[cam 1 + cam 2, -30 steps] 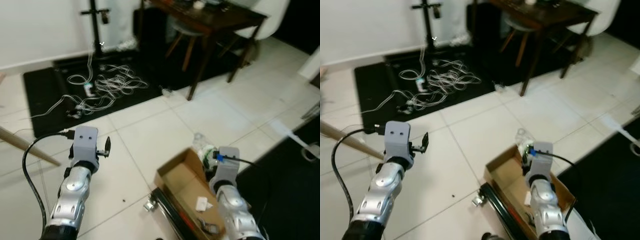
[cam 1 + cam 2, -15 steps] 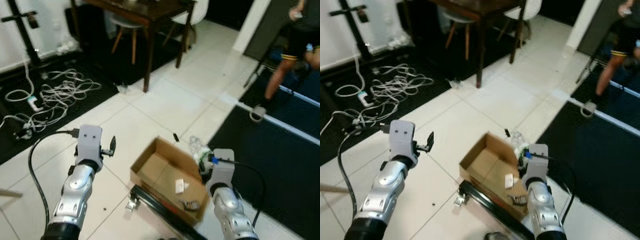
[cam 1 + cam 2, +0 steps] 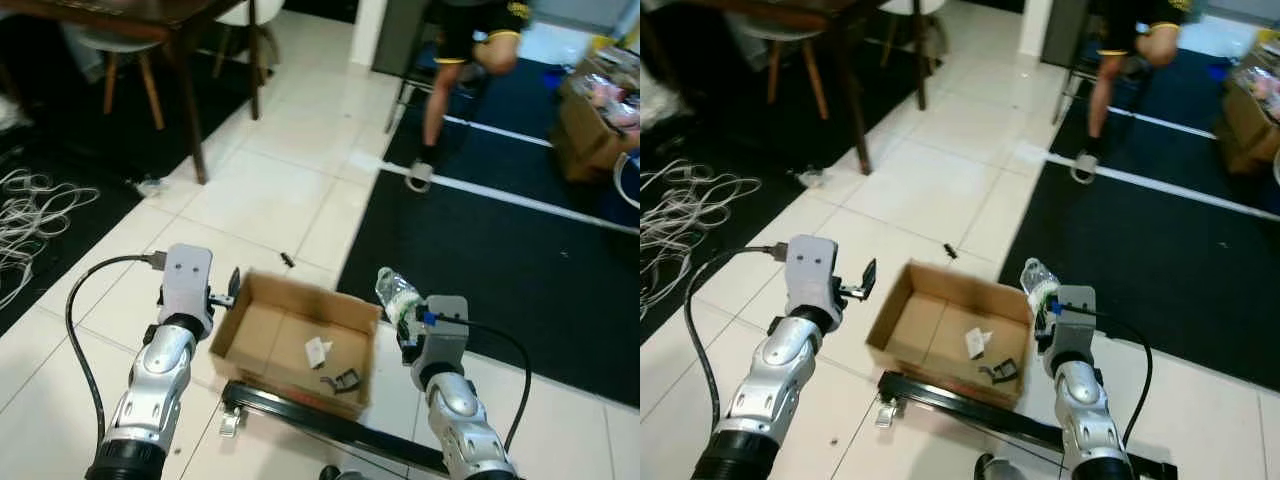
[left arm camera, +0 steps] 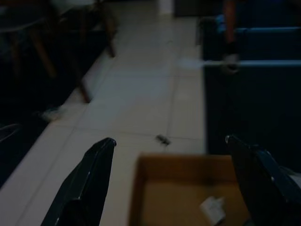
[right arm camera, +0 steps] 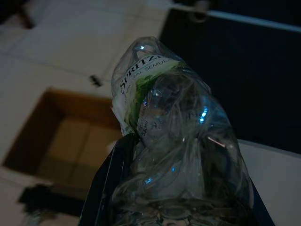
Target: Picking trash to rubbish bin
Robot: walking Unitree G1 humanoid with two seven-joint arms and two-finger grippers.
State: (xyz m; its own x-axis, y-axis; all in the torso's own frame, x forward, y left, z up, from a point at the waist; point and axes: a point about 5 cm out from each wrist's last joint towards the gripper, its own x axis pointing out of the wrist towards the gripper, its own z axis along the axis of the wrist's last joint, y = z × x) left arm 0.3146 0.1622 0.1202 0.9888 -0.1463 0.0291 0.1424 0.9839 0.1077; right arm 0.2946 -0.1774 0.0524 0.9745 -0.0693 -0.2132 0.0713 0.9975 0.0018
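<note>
While the right gripper (image 3: 404,318) clasps a crushed plastic bottle (image 3: 396,296) just beside the cardboard box (image 3: 262,311), the left gripper (image 3: 232,287) hovers spread at its other side. Seen from the right wrist, fingers (image 5: 109,179) pinch the bottle.

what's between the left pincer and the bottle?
The open cardboard box, seen in both eye views: left pincer at its left side, bottle held in the right pincer at its right side. A white scrap and a dark item lie inside.
</note>
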